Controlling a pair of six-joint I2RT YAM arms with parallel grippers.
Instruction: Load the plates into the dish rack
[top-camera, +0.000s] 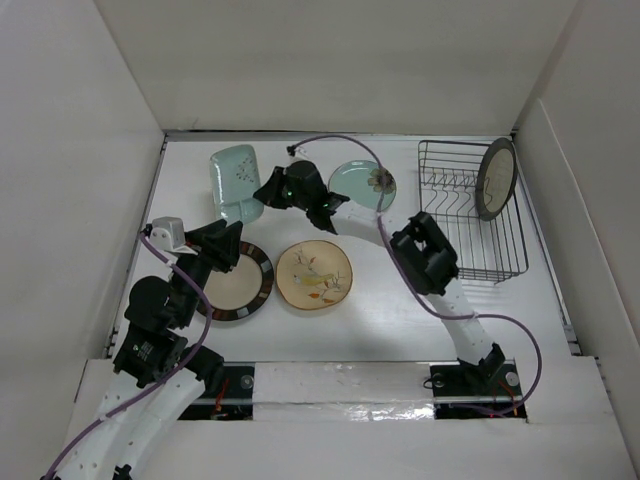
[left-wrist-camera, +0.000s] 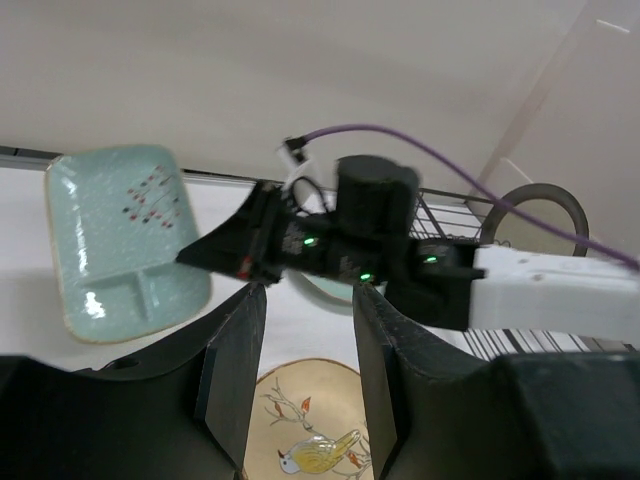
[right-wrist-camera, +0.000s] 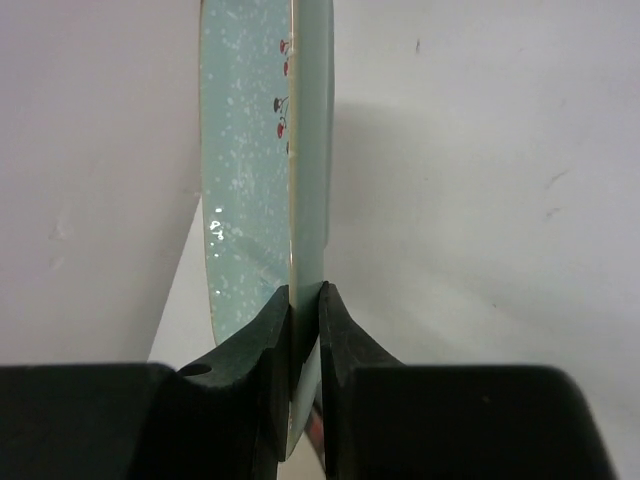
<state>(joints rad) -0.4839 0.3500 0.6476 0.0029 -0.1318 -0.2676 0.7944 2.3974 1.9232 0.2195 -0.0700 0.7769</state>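
Note:
My right gripper (top-camera: 262, 196) is shut on the near right edge of the pale-green squarish plate (top-camera: 234, 178) at the back left; the right wrist view shows the plate (right-wrist-camera: 245, 180) edge-on between the jaws (right-wrist-camera: 305, 312). My left gripper (top-camera: 229, 250) is open and empty above the striped-rim plate (top-camera: 245, 290). In the left wrist view its fingers (left-wrist-camera: 236, 370) frame the yellowish floral plate (left-wrist-camera: 312, 432). The floral plate (top-camera: 313, 275) lies mid-table. The teal round plate (top-camera: 358, 182) lies behind it. The brown-rimmed cream plate (top-camera: 497, 178) stands in the black wire dish rack (top-camera: 470, 215).
White walls close in the table on the left, back and right. The right arm (top-camera: 425, 255) stretches across the middle, its purple cable looping over the teal plate. In the left wrist view the right arm (left-wrist-camera: 370, 235) crosses just ahead of my left fingers.

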